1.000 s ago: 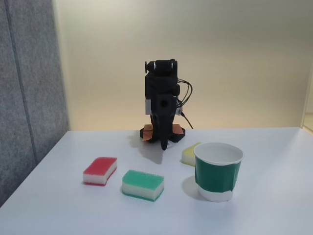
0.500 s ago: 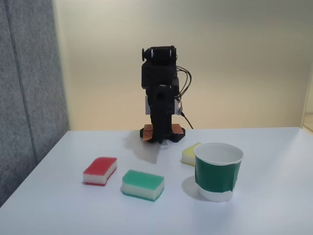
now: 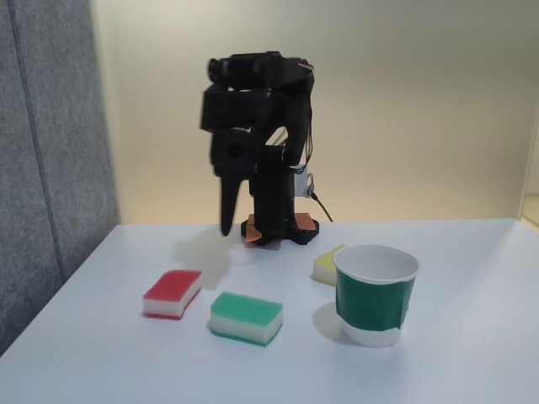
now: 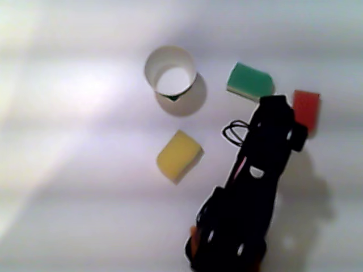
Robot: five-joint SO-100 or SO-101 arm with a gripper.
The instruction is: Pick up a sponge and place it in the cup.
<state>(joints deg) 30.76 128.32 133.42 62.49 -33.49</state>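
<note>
The sponge [image 3: 173,293] with the red top lies flat at the front left of the white table in the fixed view; in the other view the sponge [image 4: 306,106] sits at the right, partly under the arm. The cup [image 3: 376,295], green-banded with a white rim, stands upright at the front right; from above, the cup [image 4: 170,79] has nothing inside. My black gripper [image 3: 227,225] hangs pointing down, behind and above the red sponge and clear of the table. Its fingers look closed together with nothing in them.
A green-topped sponge [image 3: 246,317] lies between the red sponge and the cup. A yellow sponge [image 3: 327,264] rests just behind the cup. The arm's base [image 3: 278,229] stands at the back of the table. A grey panel [image 3: 42,168] borders the left side.
The arm has unfolded from its tucked pose, risen and swung left in the fixed view. The gripper tip now hangs over the table's back left. Sponges and cup have not moved.
</note>
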